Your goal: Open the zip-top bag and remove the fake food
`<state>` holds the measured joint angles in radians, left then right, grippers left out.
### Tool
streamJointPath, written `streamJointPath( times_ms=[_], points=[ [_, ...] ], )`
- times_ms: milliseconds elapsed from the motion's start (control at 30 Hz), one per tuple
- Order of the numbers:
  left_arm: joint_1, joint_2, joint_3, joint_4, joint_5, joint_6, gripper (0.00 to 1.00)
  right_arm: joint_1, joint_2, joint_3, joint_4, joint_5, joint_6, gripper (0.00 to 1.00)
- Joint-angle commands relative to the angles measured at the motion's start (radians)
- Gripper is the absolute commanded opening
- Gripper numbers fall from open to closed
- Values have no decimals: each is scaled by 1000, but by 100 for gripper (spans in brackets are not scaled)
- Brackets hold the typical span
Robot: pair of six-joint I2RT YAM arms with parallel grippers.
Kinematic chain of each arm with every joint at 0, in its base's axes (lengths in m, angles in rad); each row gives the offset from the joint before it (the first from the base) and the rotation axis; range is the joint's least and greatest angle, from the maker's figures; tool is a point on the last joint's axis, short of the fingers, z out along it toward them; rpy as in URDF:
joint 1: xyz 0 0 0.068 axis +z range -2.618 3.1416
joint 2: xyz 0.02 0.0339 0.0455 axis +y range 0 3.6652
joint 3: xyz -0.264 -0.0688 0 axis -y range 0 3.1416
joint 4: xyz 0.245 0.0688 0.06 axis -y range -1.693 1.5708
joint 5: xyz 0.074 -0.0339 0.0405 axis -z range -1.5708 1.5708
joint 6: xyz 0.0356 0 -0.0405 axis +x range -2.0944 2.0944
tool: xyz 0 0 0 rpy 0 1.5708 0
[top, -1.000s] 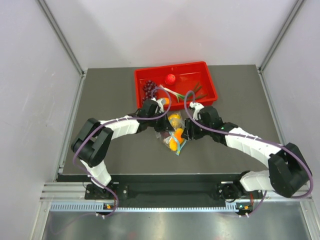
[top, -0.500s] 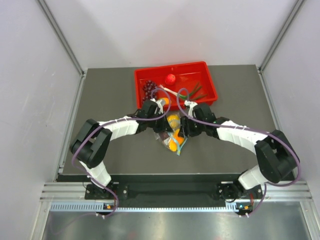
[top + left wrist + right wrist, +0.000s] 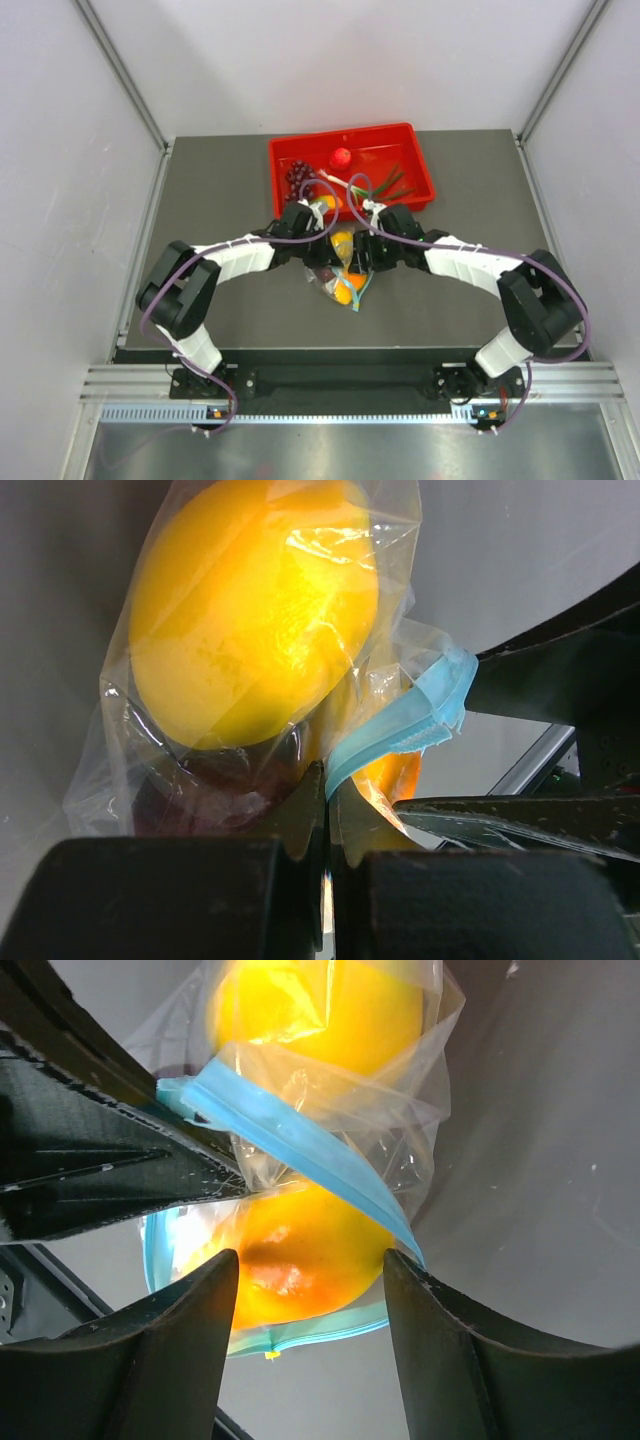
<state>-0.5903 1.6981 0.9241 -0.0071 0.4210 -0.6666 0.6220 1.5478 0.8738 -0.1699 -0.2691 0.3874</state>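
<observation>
Red tray [image 3: 385,152] holds grapes [image 3: 298,177] and a red ball [image 3: 341,156].

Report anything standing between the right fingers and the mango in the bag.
The right gripper is open, its fingers straddling the mango at the zip-top bag's parted mouth. The teal zip strip rings the fruit, one lip crossing just above it, pinched by the shut left gripper. Whether clear film covers the mango cannot be told.

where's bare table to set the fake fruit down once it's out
Bare dark grey table left and right of the red plastic tray, plus the near-edge strip below the clear zip-top bag. Crowded mid-table around the bag, up to the tray's front wall.
</observation>
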Motion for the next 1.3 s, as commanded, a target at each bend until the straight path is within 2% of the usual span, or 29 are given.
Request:
streamJointPath(
  times_ms=[0,467,600,700,733,833,867,967,1067,1267],
  points=[
    [4,-34,-25,-2,-5,21,0,22,40,56,-2,-16,28,60],
    [4,-51,-65,35,-8,13,0,39,123,79,-82,-12,31,68],
    [3,-51,-73,44,-7,10,0,41,153,80,-76,-47,38,67],
    [4,-52,-76,44,-5,10,0,42,173,80,-75,-76,36,46],
    [4,-54,-77,45,-7,9,0,42,173,80,-77,-81,34,35],
    [4,-61,-80,38,-11,13,0,41,169,77,-91,-91,27,23],
    [4,-63,-79,35,-16,13,0,38,158,76,-97,-93,22,15],
    [4,-66,-79,22,-18,21,0,24,112,64,-117,-81,15,5],
    [3,-80,-83,16,-22,24,0,-19,34,35,-123,-64,31,0],
    [4,-104,-106,16,-25,19,0,-70,-106,10,-108,-12,57,0]
  ],
)
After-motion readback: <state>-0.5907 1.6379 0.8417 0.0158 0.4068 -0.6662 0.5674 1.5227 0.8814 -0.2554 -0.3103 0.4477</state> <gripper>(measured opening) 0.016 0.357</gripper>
